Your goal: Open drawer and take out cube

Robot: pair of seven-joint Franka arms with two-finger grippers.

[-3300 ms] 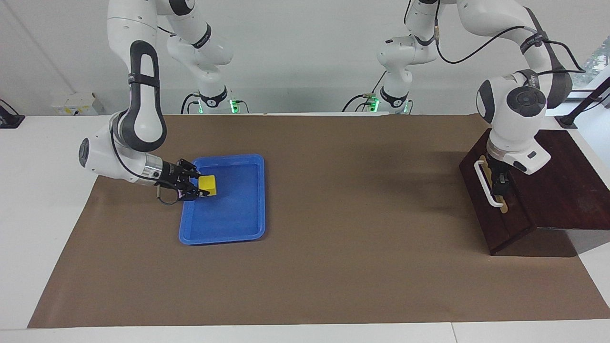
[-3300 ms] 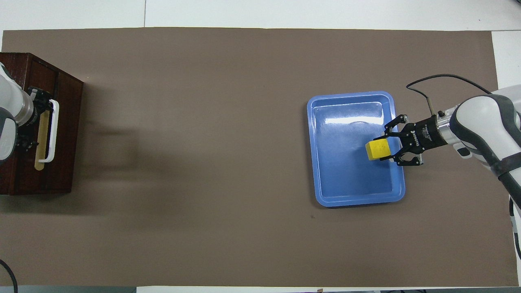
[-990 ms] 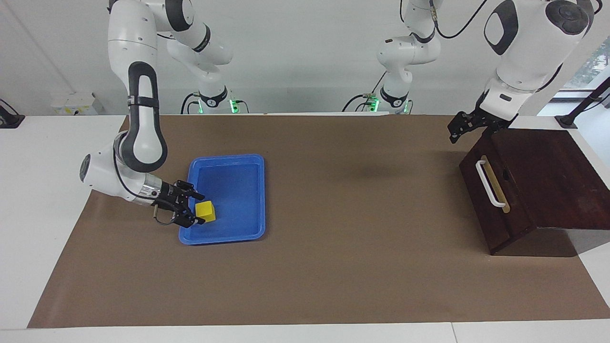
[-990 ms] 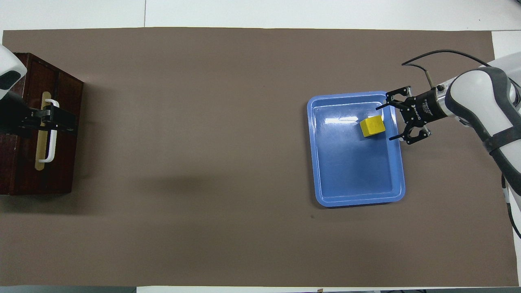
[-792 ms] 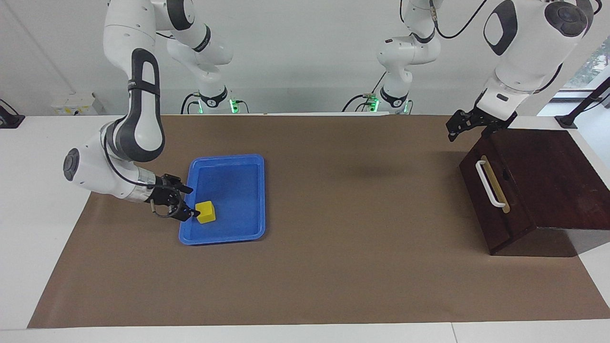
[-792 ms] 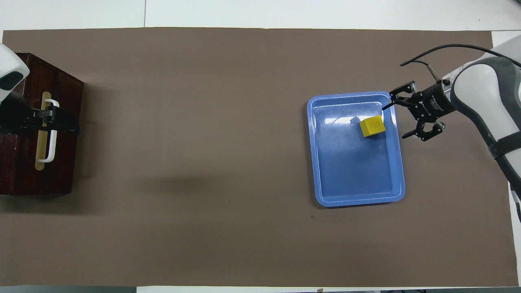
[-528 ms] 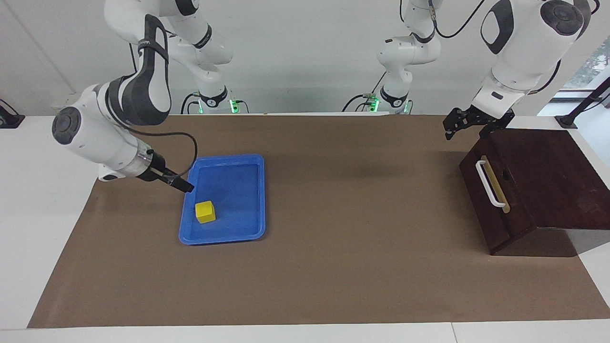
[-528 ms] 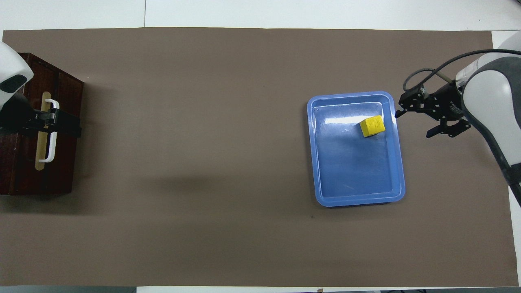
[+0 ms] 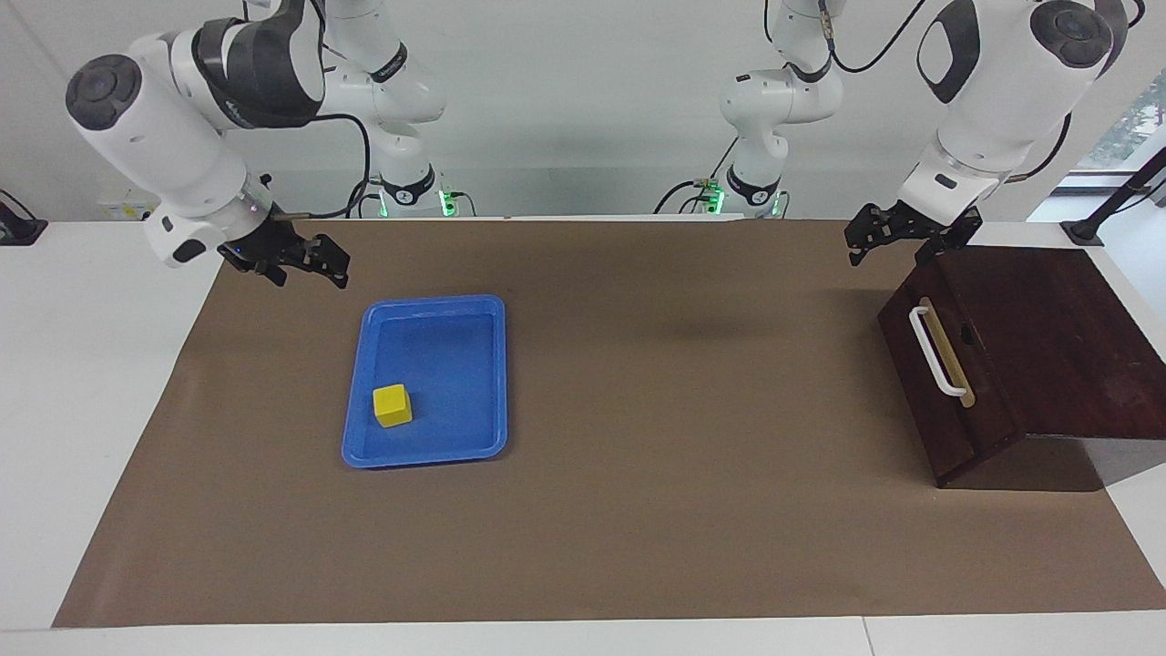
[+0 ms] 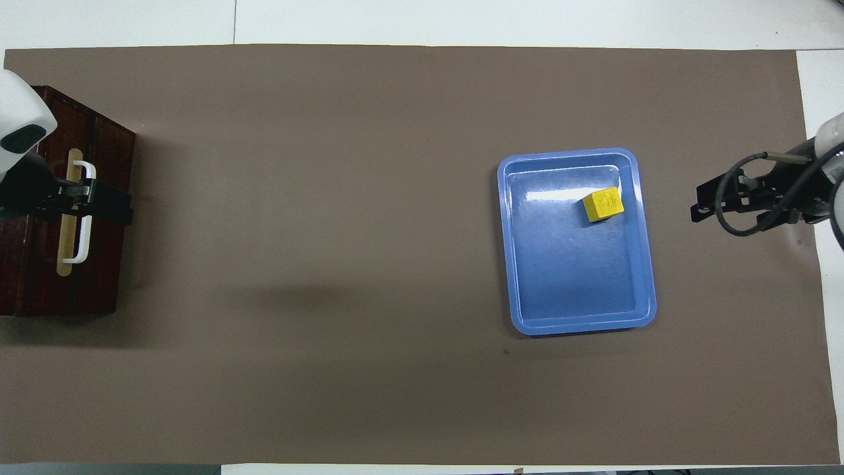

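On my screen the small yellow cube (image 9: 393, 405) sits in the blue plastic tray (image 9: 483, 383), in the part of the tray farther from the robots and toward the right arm's end of the table, close to the tray wall. My right gripper (image 9: 330, 262) is up in the air over the brown mat (image 9: 656, 510), clear of the tray and holding nothing; the cube lies well below and apart from its jaws. Those jaws look spread, though I see them nearly edge-on. My left gripper (image 9: 858, 244) hangs over the mat just beside the dark wooden drawer box (image 9: 1048, 337), at the box's corner nearest the robots, with nothing between its jaws; whether they are parted or closed I cannot tell. The drawer (image 9: 952, 387) is pushed in, and its white bar handle (image 9: 933, 350) on the brass strip lies below and apart from the left jaws.
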